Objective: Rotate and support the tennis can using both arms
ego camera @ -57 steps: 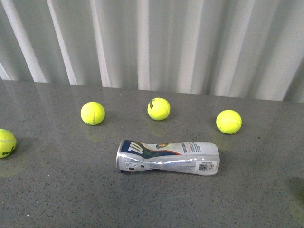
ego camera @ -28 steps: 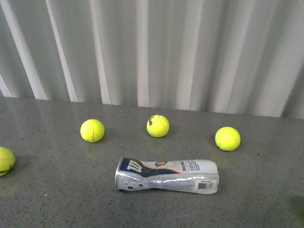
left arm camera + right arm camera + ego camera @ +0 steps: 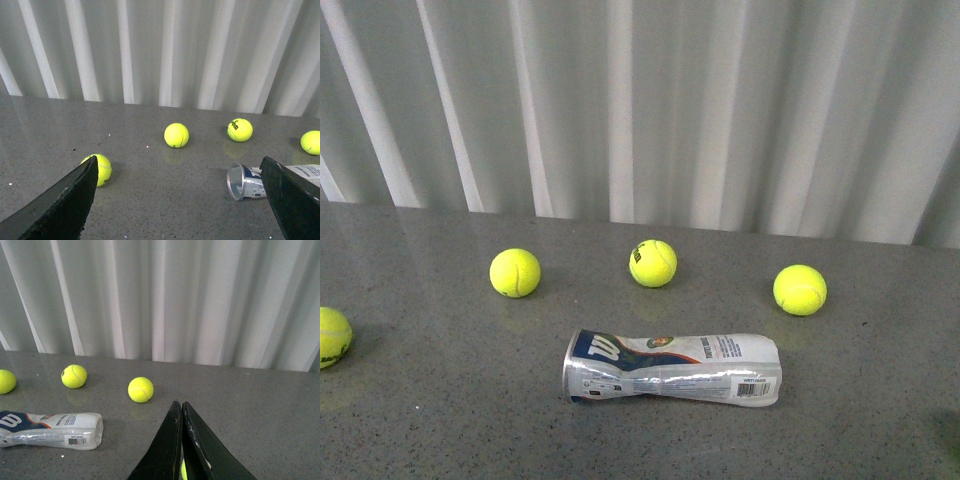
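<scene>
The tennis can (image 3: 670, 367) lies on its side on the grey table, crumpled in the middle, with its open mouth to the left and its barcode end to the right. Neither arm shows in the front view. In the left wrist view my left gripper (image 3: 178, 165) is open and empty. The can's open mouth (image 3: 239, 181) lies just inside its right finger (image 3: 292, 197). My right gripper (image 3: 179, 404) is shut, and the can (image 3: 50, 429) lies well off to its side, apart from it.
Several yellow-green tennis balls lie loose on the table: three in a row behind the can (image 3: 515, 272) (image 3: 653, 263) (image 3: 800, 289) and one at the far left (image 3: 330, 337). A bit of yellow-green (image 3: 183, 470) peeks out under the right fingers. A white pleated curtain (image 3: 640, 100) closes the back.
The front view has tilted, so everything sits lower in the picture than a second ago. The can and the balls keep their places on the table.
</scene>
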Robot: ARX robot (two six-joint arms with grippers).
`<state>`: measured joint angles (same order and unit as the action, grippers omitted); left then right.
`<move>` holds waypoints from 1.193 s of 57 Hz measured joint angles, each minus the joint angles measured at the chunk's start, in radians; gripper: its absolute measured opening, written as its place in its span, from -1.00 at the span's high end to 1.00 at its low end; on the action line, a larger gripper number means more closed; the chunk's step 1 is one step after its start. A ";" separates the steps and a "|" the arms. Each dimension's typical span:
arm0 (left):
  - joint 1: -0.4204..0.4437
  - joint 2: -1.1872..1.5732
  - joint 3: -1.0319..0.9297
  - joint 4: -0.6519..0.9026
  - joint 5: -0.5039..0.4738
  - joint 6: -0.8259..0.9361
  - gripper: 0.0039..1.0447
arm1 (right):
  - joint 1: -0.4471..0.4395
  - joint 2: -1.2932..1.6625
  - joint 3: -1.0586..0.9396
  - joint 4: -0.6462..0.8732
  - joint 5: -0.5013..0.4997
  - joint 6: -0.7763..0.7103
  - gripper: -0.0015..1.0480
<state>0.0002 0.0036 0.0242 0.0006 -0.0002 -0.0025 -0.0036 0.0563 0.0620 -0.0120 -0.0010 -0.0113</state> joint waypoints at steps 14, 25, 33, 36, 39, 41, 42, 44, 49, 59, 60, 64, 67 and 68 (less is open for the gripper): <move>0.000 0.000 0.000 0.000 0.000 0.000 -0.87 | 0.000 -0.031 -0.030 0.008 0.000 0.000 0.93; 0.000 0.000 0.000 0.000 0.000 0.000 -0.87 | 0.000 -0.051 -0.057 0.008 0.000 0.001 0.93; 0.000 0.000 0.000 0.000 0.000 0.000 -0.87 | 0.000 -0.052 -0.057 0.008 0.000 0.001 0.93; 0.000 0.000 0.000 0.000 0.000 0.000 -0.87 | 0.000 -0.052 -0.057 0.008 0.000 0.001 0.93; 0.000 0.000 0.000 0.000 0.000 0.000 -0.87 | 0.000 -0.052 -0.057 0.008 0.000 0.001 0.93; 0.000 0.000 0.000 0.000 0.000 0.000 -0.87 | 0.000 -0.052 -0.057 0.008 0.000 0.000 0.91; 0.000 0.000 0.000 0.000 0.000 0.000 -0.87 | 0.000 -0.052 -0.057 0.008 0.000 0.000 0.85; 0.000 0.000 0.000 0.000 0.000 0.000 -0.87 | 0.000 -0.052 -0.057 0.008 0.000 0.000 0.75; 0.000 0.000 0.000 0.000 0.000 0.000 -0.87 | 0.000 -0.052 -0.057 0.008 0.000 0.000 0.38; 0.000 0.000 0.000 0.000 0.000 0.000 -0.87 | 0.000 -0.053 -0.057 0.008 0.000 0.001 -0.29; 0.000 0.000 0.000 0.000 0.000 0.000 -0.87 | 0.000 -0.053 -0.057 0.008 0.000 0.000 -0.36; 0.000 0.000 0.000 0.000 0.000 0.000 -0.87 | 0.000 -0.053 -0.057 0.008 0.000 0.000 -0.57; -0.027 0.077 0.021 -0.026 -0.102 -0.035 -0.87 | 0.000 -0.053 -0.057 0.008 0.000 0.000 -0.80; -0.031 0.134 0.033 -0.001 -0.130 -0.049 -0.87 | 0.000 -0.052 -0.057 0.008 0.000 0.001 -0.89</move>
<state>-0.0311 0.1375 0.0574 -0.0006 -0.1303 -0.0513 -0.0036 0.0040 0.0051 -0.0036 -0.0006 -0.0101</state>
